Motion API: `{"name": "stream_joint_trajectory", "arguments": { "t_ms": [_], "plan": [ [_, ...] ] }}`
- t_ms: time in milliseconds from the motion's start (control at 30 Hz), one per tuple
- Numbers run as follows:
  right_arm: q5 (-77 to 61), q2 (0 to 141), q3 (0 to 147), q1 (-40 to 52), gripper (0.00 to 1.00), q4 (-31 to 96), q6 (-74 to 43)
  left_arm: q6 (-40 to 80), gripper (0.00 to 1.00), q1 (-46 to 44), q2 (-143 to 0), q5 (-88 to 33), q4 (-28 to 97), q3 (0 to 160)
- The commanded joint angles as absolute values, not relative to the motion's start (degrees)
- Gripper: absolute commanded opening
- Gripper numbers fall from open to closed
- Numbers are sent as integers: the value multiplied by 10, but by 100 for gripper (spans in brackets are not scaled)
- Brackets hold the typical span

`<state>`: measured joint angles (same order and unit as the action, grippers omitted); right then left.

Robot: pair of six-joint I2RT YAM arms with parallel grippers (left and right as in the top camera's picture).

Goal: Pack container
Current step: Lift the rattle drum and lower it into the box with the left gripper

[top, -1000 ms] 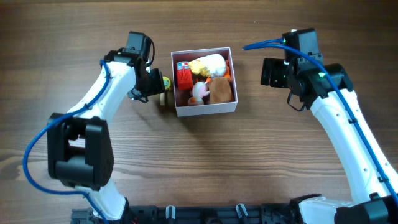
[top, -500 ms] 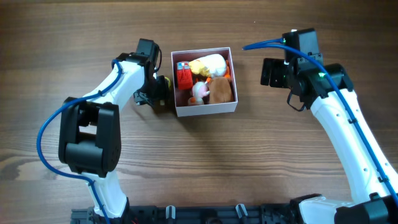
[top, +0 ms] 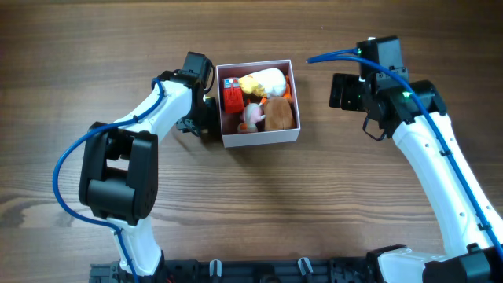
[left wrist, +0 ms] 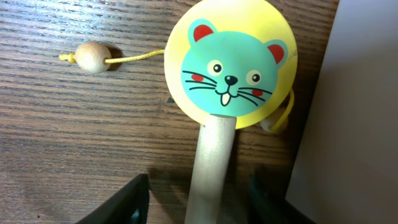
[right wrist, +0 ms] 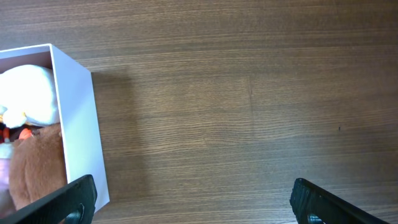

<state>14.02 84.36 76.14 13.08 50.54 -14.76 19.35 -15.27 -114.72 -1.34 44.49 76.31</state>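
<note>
The container (top: 259,138), a white-walled square box, sits at the table's middle back and holds several toys. A wooden hand drum toy (left wrist: 230,68) with a yellow disc, a teal mouse face and a pale handle lies on the table against the container's left wall (left wrist: 357,124). My left gripper (left wrist: 202,202) is open, with a finger on each side of the handle. In the overhead view the left gripper (top: 204,116) covers the toy. My right gripper (right wrist: 196,202) is open and empty over bare table to the right of the container (right wrist: 78,124); it also shows in the overhead view (top: 346,90).
Inside the container lie a red block toy (top: 232,96), a white and yellow plush (top: 263,80), a brown plush (top: 279,115) and a small pale toy (top: 250,116). A wooden bead (left wrist: 92,57) on a yellow string lies left of the drum.
My left gripper has moved right, up to the container's left wall, and now covers the drum toy from above. The right arm has not moved.
</note>
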Motion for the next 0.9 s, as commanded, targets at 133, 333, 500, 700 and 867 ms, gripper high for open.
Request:
{"name": "stream_joint_trajectory", "arguments": {
  "t_ms": [133,333,500,700,867],
  "plan": [
    [150,841,773,130,100,503,-150,169,48,-153,-1156,-1,435,748],
    [150,841,773,131,99,503,-150,169,50,-153,-1170,-1,424,740],
    [150,841,773,131,99,503,-150,167,27,-151,-1173,-1,415,744],
    [150,841,773,130,100,502,-150,167,12,-142,-1172,-1,420,761],
    [150,841,773,130,100,502,-150,168,4,-129,-1154,6,428,766]
  ]
}}
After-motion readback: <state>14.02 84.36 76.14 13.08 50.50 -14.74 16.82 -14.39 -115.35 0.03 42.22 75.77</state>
